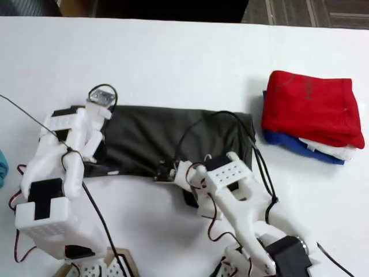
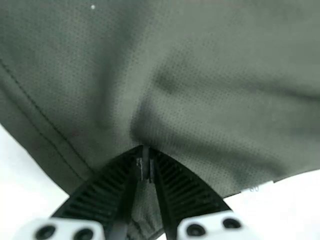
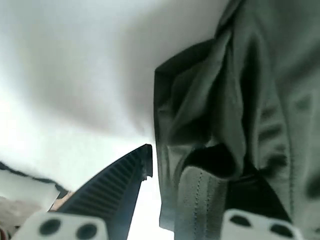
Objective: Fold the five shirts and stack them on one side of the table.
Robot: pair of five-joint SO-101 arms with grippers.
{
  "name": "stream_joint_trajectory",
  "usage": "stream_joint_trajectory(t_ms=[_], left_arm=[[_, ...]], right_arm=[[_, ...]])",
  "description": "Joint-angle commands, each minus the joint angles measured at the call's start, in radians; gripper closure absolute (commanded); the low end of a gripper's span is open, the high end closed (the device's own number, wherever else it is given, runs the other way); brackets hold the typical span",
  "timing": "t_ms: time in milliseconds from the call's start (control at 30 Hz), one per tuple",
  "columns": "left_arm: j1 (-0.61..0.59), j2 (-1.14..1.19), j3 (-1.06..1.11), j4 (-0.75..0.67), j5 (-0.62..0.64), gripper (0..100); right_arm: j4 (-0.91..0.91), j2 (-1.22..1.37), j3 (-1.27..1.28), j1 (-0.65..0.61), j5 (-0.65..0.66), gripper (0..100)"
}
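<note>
Dark green shirt point(image 1: 167, 135) lies across the middle of the table point(image 1: 173, 52) in the high view, already doubled into a long band. The left arm point(image 1: 57, 156) is at one end of it and the right arm point(image 1: 236, 190) is on its near edge. Well apart at the table's side sits the stack: a red shirt point(image 1: 311, 112) on top, a white shirt under it and a blue shirt showing lowest. A bit of teal cloth point(image 1: 2, 167) peeks in at the opposite edge.

In the left wrist view, the left gripper point(image 2: 145, 167) has its jaws pressed together on a pucker of the green fabric, and creases run out from the tip.

In the right wrist view, the right gripper point(image 3: 192, 162) is spread. One finger is over bare table, and bunched hem is draped across the other side.

Judging by this, the step is the crosswise fold. It would go best if the right gripper took the whole hem, all layers, before either end lifts. Both ends should then travel level so the band does not skew.

No print is legible. A small pale tag point(image 2: 255, 188) at the hem is too small to read.
</note>
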Motion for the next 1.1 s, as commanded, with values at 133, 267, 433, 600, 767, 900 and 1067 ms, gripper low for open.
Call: stream_joint_trajectory(t_ms=[133,267,433,600,767,900,1067], left_arm=[[0.008,0.006,0.004,-0.02,0.0,97],[0.008,0.006,0.004,-0.02,0.002,97],[0.008,0.006,0.004,-0.02,0.002,97],[0.008,0.006,0.004,-0.02,0.002,97],[0.005,0.006,0.004,-0.02,0.002,97],[0.003,0.006,0.005,-0.02,0.003,97],[0.003,0.006,0.005,-0.02,0.003,97]], right_arm=[[-0.036,-0.027,0.11,0.005,-0.003,76.1],[-0.076,-0.027,0.117,0.007,-0.003,76.1],[-0.096,-0.002,0.114,0.007,0.0,76.1],[-0.033,0.133,-0.003,0.007,0.0,76.1],[0.058,0.306,-0.158,0.007,-0.003,76.2],[0.062,0.331,-0.18,0.005,-0.003,76.2],[0.068,0.328,-0.167,0.005,-0.003,76.2]])
